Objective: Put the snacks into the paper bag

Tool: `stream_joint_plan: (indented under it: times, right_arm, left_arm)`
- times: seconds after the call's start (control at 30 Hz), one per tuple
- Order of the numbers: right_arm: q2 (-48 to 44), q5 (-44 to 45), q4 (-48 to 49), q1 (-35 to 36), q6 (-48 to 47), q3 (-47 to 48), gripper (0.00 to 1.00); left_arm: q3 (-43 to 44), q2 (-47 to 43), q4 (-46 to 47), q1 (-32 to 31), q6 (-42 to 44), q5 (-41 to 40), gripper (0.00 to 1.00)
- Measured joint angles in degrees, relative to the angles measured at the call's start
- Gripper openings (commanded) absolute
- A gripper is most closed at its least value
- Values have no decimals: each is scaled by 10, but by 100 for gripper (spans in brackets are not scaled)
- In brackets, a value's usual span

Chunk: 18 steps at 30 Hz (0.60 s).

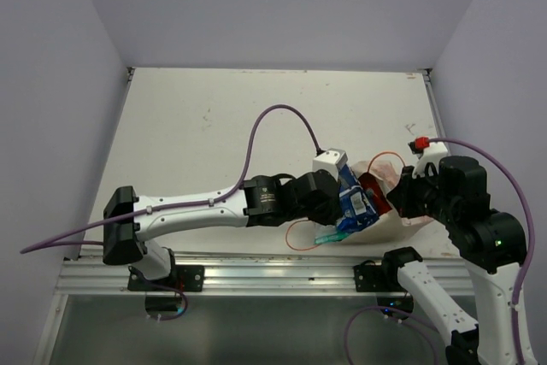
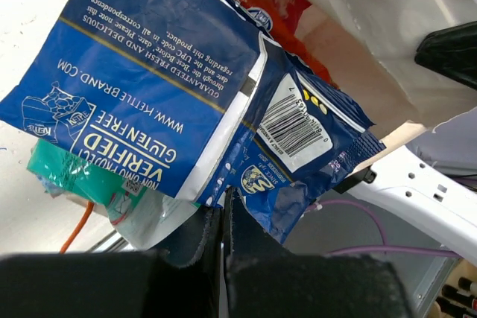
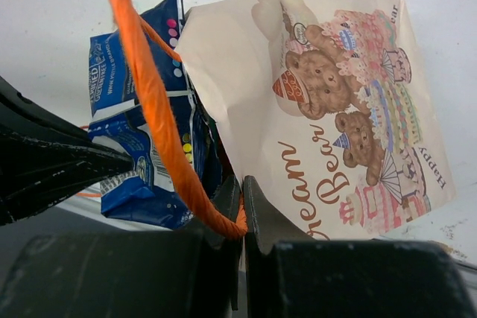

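The beige paper bag lies on its side at the table's near right; its bear-printed wall shows in the right wrist view. My right gripper is shut on the bag's rim and its orange string handle. My left gripper is shut on the edge of the dark blue snack packet, holding it at the bag's mouth. The red-orange packet sits inside the bag. The teal-and-white packet lies under the blue one at the mouth. The pink-and-white packet is out of view.
A second orange string loop lies on the table by the left gripper. The table's near edge and metal rail run just below the bag. Purple cables arc over both arms.
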Motion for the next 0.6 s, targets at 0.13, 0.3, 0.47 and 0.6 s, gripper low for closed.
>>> stream_joint_plan:
  times: [0.13,0.3,0.47,0.6]
  right_arm:
    - [-1,5,-7,0,1,0,0]
    - [-10,14,-16,0,4,0,0]
    - [-10,18,-22,0,6,0,0]
    - [-9,23,-24,0,6,3,0]
  left_arm:
    - [6,11,-3,0,7,9,0]
    - [27,40,8,5,21,33,0]
    - [64,86,10,8,31,75,0]
    - [74,90,4,2,40,105,0]
